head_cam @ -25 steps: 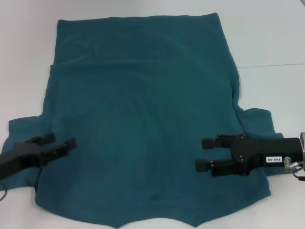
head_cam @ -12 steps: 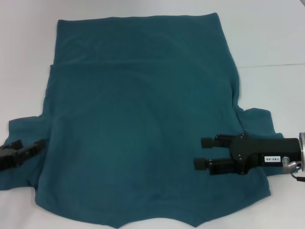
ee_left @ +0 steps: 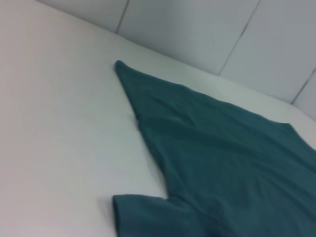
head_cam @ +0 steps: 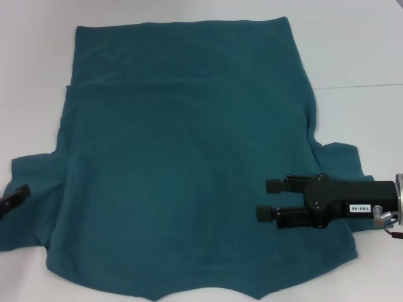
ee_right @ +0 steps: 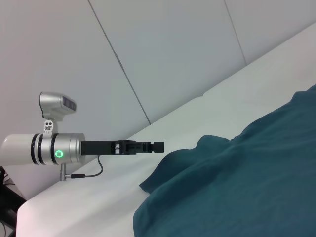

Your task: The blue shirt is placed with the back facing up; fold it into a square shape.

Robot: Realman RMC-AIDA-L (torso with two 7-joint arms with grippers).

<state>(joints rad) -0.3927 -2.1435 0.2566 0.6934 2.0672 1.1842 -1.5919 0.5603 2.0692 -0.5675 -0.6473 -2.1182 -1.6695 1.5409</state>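
Observation:
The blue shirt [head_cam: 182, 163] lies spread flat on the white table, plain side up, with its neckline at the near edge and its hem far away. A crease runs across it near the hem. My right gripper [head_cam: 269, 200] hovers open over the shirt's near right part, pointing left, with nothing between its fingers. My left gripper [head_cam: 16, 196] shows only as a tip at the left edge, by the left sleeve [head_cam: 34, 189]. The right wrist view shows the left gripper [ee_right: 148, 146] side-on above the table, just beyond the shirt [ee_right: 247, 187]. The left wrist view shows the shirt [ee_left: 222, 163] and one sleeve.
The white table [head_cam: 365, 44] extends around the shirt, with a seam line [head_cam: 359, 86] on its right. Grey panelled walls [ee_left: 197, 34] rise behind the table in both wrist views.
My left gripper has pulled back leftward off the shirt's left side, almost out of the head view. The right gripper has stayed where it was.

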